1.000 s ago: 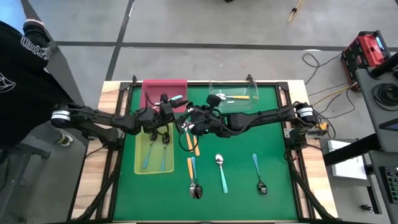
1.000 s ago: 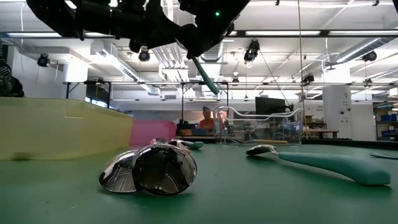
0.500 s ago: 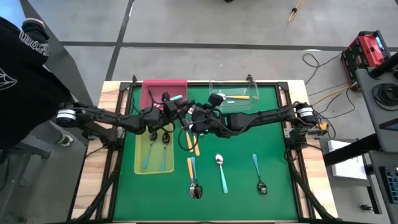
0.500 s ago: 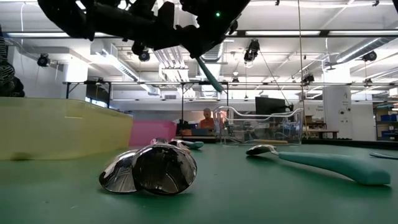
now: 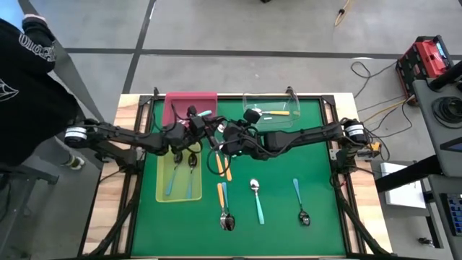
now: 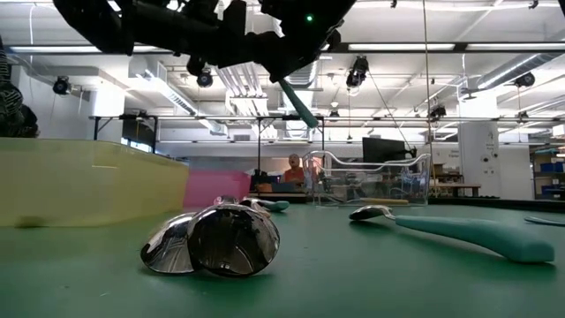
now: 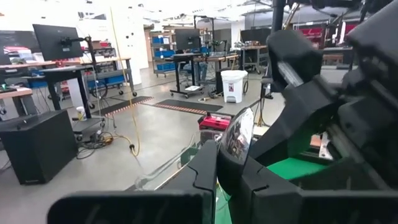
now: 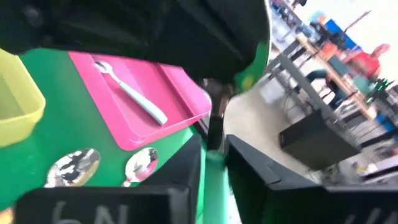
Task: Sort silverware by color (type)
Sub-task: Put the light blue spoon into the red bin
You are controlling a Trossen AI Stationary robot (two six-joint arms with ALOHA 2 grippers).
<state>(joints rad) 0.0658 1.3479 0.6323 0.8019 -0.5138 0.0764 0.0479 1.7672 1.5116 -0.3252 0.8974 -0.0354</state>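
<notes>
The green mat (image 5: 274, 180) is the landmark. At its left edge the yellow-green tray (image 5: 164, 193) holds two teal spoons; at its far edge the pink tray (image 5: 177, 105) holds a light-blue spoon (image 8: 130, 94), and the clear tray (image 5: 281, 123) an orange one. Seven more spoons lie loose on the mat. Above its far-left part, the left gripper (image 5: 200, 130) is clamped on a teal spoon (image 6: 298, 104) held in the air. The right gripper (image 5: 222, 142) meets it there; I cannot tell its jaws' state.
</notes>
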